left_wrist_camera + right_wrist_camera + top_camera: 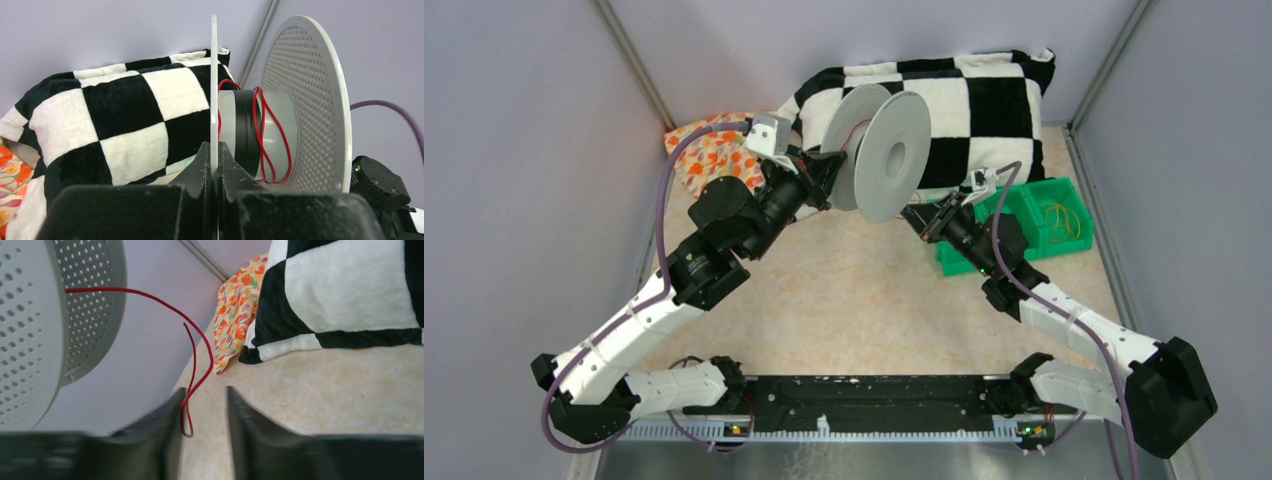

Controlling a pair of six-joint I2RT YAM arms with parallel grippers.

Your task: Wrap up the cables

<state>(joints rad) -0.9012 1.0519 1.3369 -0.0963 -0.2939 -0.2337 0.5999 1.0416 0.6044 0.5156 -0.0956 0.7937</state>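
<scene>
Only L wrist cam shows cable (255, 120) looped on grey spool (310, 100) hub; left gripper (214, 155) clamps the flange. Right gripper (205, 395) stands apart, prob. empty, cable end just beside one finger.

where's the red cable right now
In the left wrist view the thin red cable loops loosely round the hub of the grey perforated plastic spool, right of centre; its loose tail hangs beside the right gripper.

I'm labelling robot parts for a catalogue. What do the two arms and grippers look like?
The left arm and right arm have white shells between bulky black joints, each trailing a purple cord. The left gripper and right gripper have matte black fingers.
</scene>
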